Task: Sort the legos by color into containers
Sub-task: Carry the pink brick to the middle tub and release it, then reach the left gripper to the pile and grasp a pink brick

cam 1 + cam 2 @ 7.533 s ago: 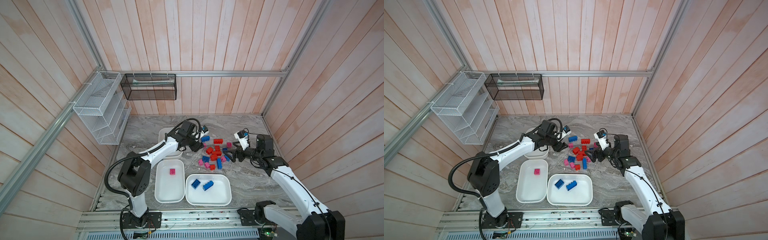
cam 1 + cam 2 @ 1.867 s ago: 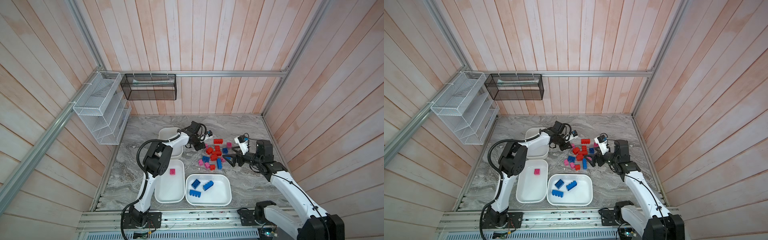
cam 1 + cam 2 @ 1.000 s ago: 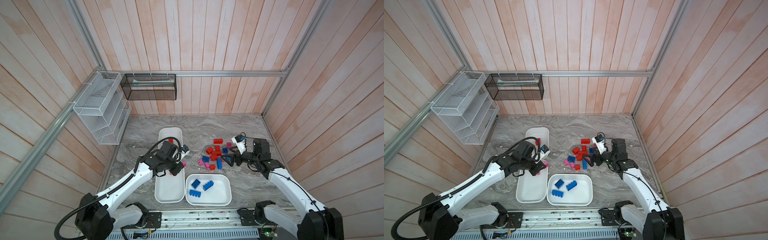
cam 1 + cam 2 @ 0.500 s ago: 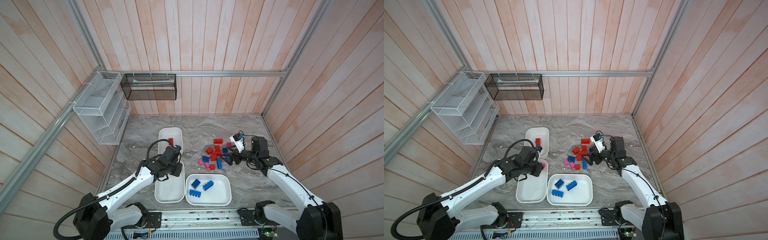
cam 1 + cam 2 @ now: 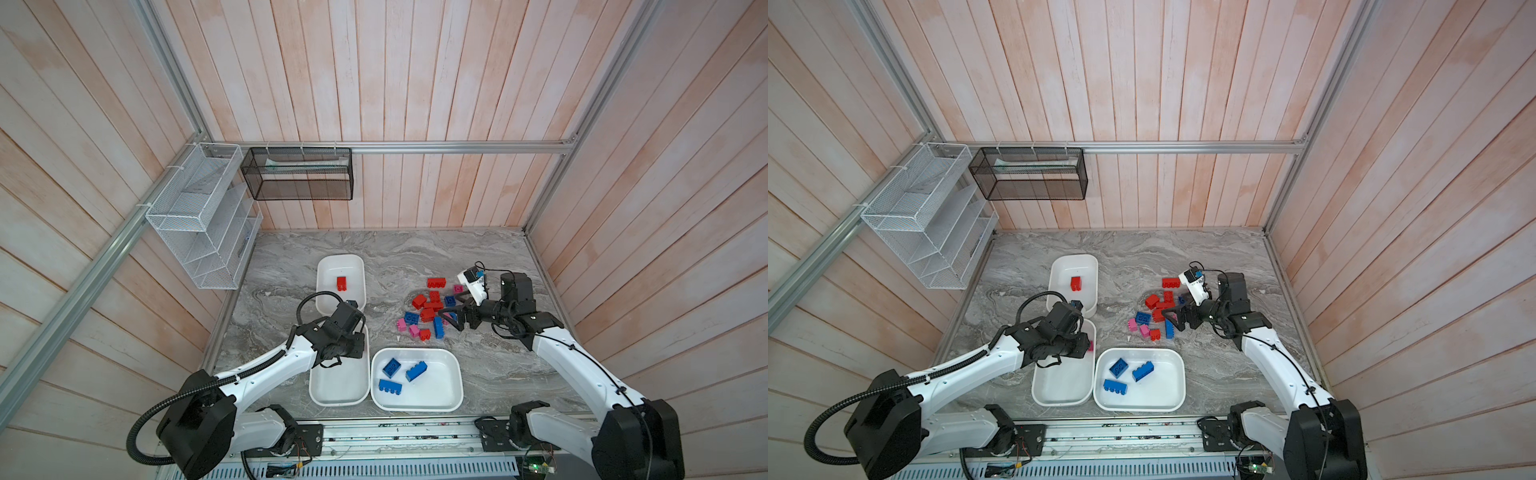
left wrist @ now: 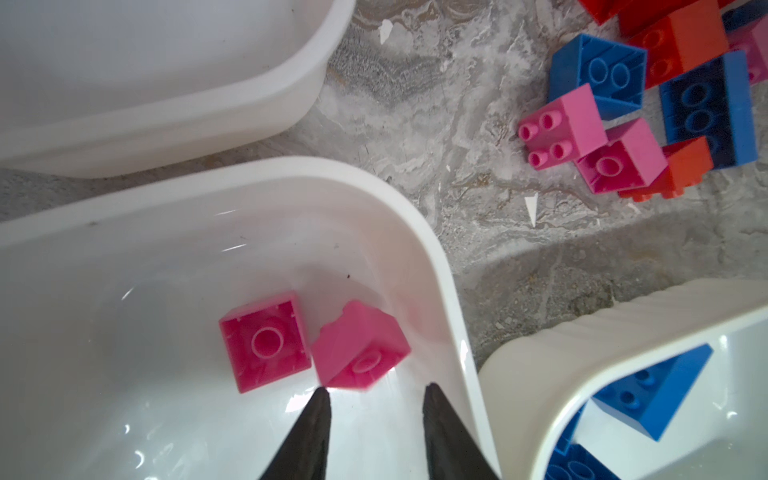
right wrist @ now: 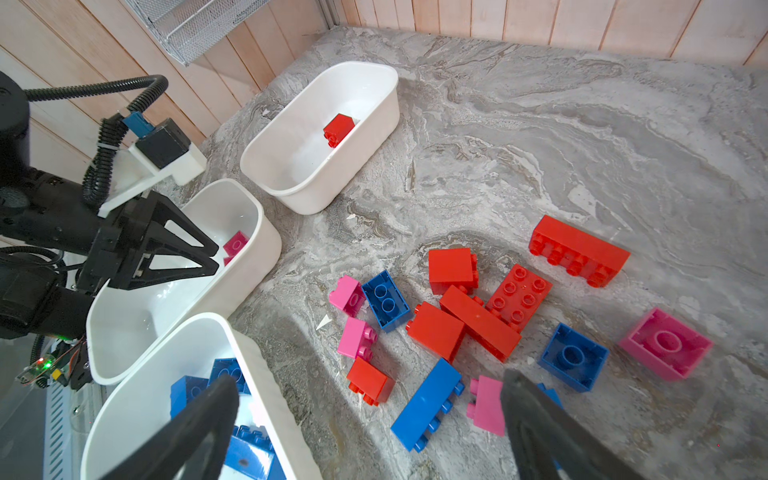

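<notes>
In both top views the left gripper (image 5: 360,345) hangs over the pink tub (image 5: 338,384), presumably to drop its brick there. Its wrist view shows the jaws parted around nothing, a pink brick (image 6: 360,346) tipped just beyond (probably just freed). The right wrist view shows the right gripper (image 7: 370,415) spread wide above the loose legos (image 7: 478,320), ready to pick.

The left gripper (image 6: 374,419) points downward, its fingers (image 6: 309,432) slightly parted and empty; the right gripper (image 7: 365,419) reaches out low from the bent right arm, fingers (image 7: 536,419) spread wide, holding nothing
</notes>
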`<state>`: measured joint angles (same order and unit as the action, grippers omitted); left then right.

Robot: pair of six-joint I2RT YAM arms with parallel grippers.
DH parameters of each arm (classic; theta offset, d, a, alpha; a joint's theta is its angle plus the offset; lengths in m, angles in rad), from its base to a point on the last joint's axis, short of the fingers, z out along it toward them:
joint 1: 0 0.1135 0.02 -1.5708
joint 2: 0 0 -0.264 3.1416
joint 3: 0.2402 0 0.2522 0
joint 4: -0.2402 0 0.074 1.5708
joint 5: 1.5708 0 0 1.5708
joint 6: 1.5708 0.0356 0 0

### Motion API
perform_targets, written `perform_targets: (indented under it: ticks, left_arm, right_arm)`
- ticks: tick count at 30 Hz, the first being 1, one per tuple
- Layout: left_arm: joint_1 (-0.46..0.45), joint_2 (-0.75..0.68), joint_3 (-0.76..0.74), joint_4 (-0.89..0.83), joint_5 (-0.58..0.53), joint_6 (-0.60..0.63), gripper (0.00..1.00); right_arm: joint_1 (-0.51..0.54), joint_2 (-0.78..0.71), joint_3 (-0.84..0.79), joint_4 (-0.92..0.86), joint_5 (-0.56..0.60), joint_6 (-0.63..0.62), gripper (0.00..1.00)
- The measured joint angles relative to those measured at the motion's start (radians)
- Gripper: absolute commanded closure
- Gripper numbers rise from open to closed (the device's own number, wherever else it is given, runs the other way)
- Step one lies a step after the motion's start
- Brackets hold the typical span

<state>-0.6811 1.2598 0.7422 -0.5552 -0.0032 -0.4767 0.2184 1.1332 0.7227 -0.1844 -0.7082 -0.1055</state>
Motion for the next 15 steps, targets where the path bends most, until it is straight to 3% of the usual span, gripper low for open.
perform_targets:
  ticks: [8, 15]
  left_arm:
    - [-0.007, -0.046, 0.146, -0.04, 0.067, 0.084, 0.4]
    - [-0.034, 0.078, 0.294, -0.013, 0.157, 0.402, 0.31]
  right_arm:
    - [0.0, -0.003, 0.0, 0.0, 0.004, 0.0, 0.02]
    - [0.0, -0.014, 0.0, 0.0, 0.016, -0.004, 0.02]
